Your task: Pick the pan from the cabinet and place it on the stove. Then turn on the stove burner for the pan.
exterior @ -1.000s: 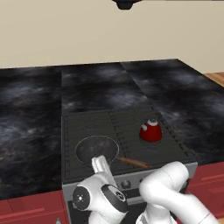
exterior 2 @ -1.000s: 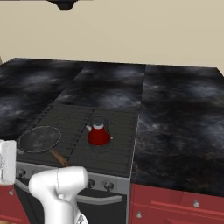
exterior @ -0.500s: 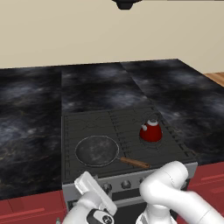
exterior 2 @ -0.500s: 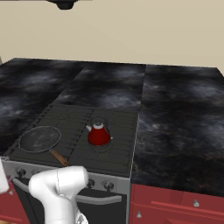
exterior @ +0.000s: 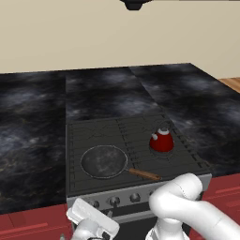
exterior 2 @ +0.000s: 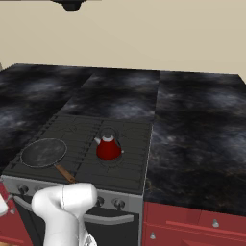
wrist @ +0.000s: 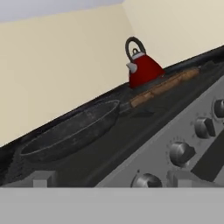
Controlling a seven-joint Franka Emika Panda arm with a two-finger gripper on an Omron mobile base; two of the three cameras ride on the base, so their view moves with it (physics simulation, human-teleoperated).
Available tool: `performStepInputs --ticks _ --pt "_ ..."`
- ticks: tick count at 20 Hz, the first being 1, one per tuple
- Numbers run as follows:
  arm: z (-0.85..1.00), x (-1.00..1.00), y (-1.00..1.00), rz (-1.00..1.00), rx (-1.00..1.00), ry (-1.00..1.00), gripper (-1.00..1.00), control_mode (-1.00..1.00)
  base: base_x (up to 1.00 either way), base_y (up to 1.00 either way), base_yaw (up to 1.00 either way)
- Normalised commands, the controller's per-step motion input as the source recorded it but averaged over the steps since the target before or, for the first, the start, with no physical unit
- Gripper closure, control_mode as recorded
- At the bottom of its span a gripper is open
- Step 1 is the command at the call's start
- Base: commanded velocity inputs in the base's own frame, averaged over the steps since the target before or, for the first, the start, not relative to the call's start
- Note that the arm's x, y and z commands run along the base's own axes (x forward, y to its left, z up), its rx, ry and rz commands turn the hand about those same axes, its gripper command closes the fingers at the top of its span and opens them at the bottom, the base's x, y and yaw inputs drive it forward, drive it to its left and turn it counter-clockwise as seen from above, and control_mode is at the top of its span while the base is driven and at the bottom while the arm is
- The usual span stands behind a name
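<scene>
I see the pan (exterior: 104, 161) centre-left on the stove (exterior: 93, 132), front-left burner (exterior: 79, 176), handle toward the kettle (exterior: 161, 139) at right. My hand (wrist: 109, 180), lower frame, fingers apart and empty, faces the knobs (wrist: 181, 153).

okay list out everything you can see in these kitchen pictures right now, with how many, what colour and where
frying pan: one, dark grey speckled with a brown wooden handle, on the stove's front-left burner, handle pointing toward the kettle side.
kettle: one, red with a dark handle, on another burner, apart from the pan.
stove: one, dark grey with a black grated cooktop, set into the counter.
stove knobs: a row, round, steel grey, on the front panel below the cooktop.
counter: black marbled, on both sides of the stove and behind it.
base cabinets: red, below the counter, with small silver knobs.
wall: beige, behind the counter.
arm: one, white, in front of the stove.
tool: one, open, low in front of the knob panel, holding nothing.
</scene>
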Motion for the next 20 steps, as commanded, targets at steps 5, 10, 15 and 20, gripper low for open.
performStepInputs --ticks 5,10,15,20 --pt "-0.42 0.00 -0.01 0.10 -0.22 0.00 -1.00 -1.00 0.00 0.00 0.00" --pt "-0.33 0.00 -0.02 0.15 -0.14 0.00 -1.00 -1.00 0.00 0.00 0.00" --pt "-0.06 0.06 0.00 0.15 -0.02 0.00 -1.00 -1.00 0.00 0.00 0.00" --pt "-0.08 0.08 0.00 0.18 0.00 -0.02 -1.00 -1.00 0.00 0.00 0.00"
